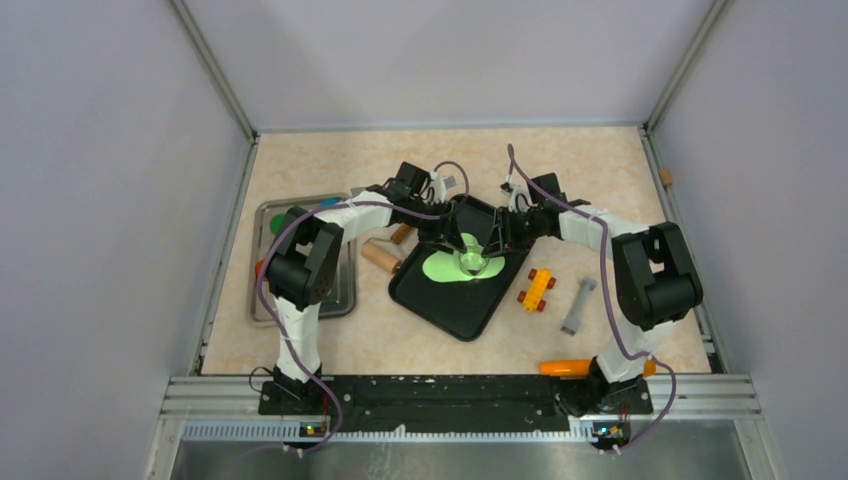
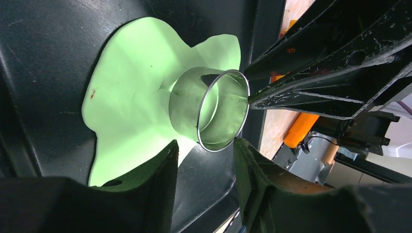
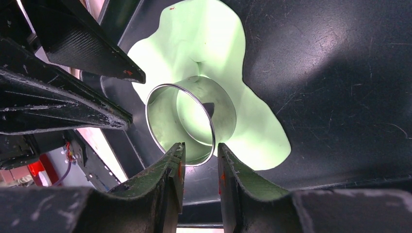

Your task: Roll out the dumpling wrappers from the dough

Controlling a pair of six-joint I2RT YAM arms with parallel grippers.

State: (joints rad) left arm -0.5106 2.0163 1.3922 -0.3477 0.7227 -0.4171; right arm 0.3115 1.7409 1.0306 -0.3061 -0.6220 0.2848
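Note:
The dough lies rolled into a flat, ragged lime-green sheet on the black tray. A metal ring cutter stands pressed into the sheet's right part, with green dough showing inside it. My left gripper is open, its tips either side of the ring's top rim and wide apart. From the opposite side, my right gripper straddles the ring's wall, open, with a gap showing. No separate dumpling wrappers are in view on the black tray.
A steel tray at the left holds a green piece, partly hidden by my left arm. A wooden rolling pin lies beside the black tray. A yellow-red brick, a grey tool and an orange tool lie on the right.

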